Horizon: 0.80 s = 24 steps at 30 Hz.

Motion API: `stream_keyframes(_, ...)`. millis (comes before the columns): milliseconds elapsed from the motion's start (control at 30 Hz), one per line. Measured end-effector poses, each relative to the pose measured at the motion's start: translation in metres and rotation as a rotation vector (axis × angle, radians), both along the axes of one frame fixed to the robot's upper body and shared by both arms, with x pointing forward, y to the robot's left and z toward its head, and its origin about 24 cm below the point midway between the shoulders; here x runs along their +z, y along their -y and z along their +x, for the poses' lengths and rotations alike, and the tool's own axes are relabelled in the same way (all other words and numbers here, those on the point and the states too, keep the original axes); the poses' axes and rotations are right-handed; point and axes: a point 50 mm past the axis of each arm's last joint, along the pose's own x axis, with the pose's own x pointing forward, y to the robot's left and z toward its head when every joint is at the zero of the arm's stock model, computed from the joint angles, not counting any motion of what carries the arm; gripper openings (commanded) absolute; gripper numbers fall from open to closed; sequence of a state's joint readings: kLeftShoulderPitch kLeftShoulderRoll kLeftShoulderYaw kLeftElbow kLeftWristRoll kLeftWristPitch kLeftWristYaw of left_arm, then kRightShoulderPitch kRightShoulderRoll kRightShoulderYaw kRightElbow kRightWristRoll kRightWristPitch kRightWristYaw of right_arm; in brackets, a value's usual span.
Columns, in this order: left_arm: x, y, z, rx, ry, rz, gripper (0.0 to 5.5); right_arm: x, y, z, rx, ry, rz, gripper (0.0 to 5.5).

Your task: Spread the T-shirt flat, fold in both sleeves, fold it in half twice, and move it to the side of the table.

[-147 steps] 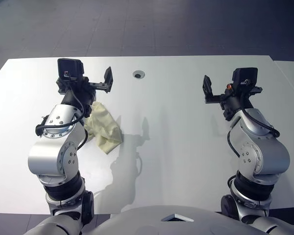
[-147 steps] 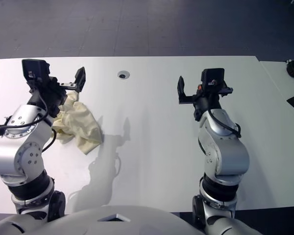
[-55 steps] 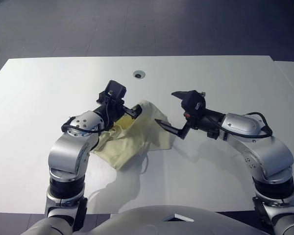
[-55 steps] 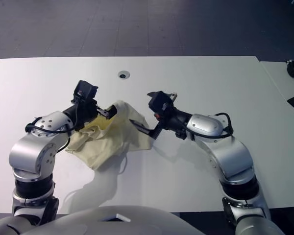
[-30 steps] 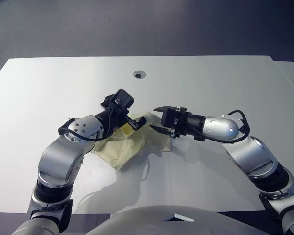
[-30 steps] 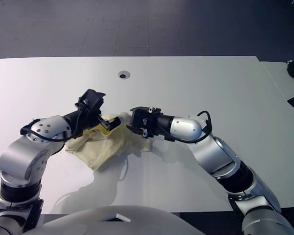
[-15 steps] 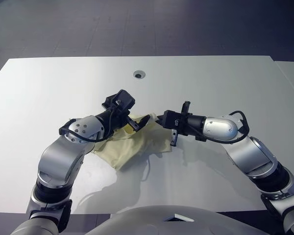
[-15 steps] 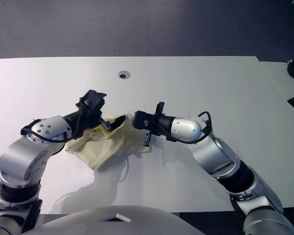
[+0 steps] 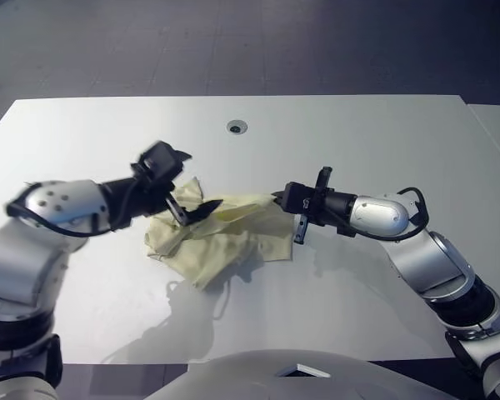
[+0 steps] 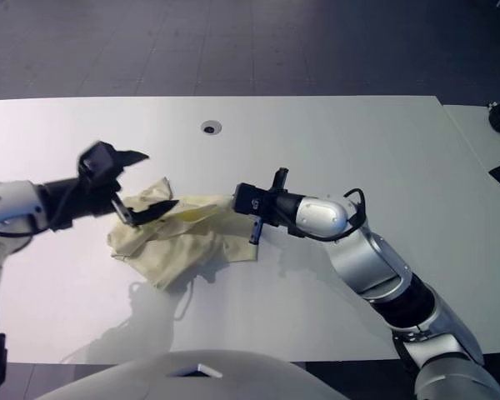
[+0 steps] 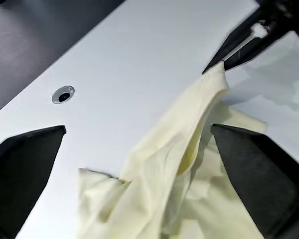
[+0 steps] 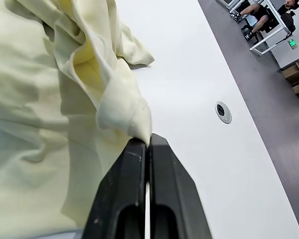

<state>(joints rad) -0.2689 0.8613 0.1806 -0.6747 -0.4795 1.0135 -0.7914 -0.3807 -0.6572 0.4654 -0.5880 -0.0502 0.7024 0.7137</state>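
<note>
Your right tool (image 9: pixel 277 198) is pinched tight on a fold of the T-shirt (image 9: pixel 225 237), at the bundle's right end. The shirt lies crumpled on the surface (image 9: pixel 358 133), left of centre and about midway between the near and far edges. A raised ridge of cloth runs left-right from that pinch toward your left tool (image 9: pixel 198 182). That one stands wide, a finger on either side of the ridge, gripping nothing. The left arm looks like the one to act: close on the cloth between its fingers, then draw both ends apart along that axis.
</note>
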Motion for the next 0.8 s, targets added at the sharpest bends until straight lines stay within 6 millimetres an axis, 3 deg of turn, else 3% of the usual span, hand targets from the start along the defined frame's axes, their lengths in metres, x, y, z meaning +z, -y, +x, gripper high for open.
stream_keyframes(100, 0.011, -0.019, 0.002, -0.027, 0.028, 0.145, 5.40, 0.004, 0.001, 0.005, -0.031, 0.028, 0.027, 0.02)
stream_keyframes(233, -0.013, -0.022, -0.005, -0.124, -0.079, 0.260, 5.40, 0.008, 0.003, 0.010, -0.066, 0.057, 0.049, 0.02)
stream_keyframes(367, -0.039, -0.011, -0.013, -0.220, -0.145, 0.325, 5.40, 0.011, 0.003, 0.014, -0.089, 0.075, 0.070, 0.02)
stream_keyframes(500, -0.054, -0.002, -0.009, -0.196, -0.110, 0.334, 4.79, 0.012, 0.002, 0.015, -0.089, 0.086, 0.076, 0.00)
stream_keyframes(800, -0.066, 0.009, 0.004, -0.175, -0.054, 0.355, 3.08, 0.013, 0.001, 0.015, -0.085, 0.096, 0.078, 0.00)
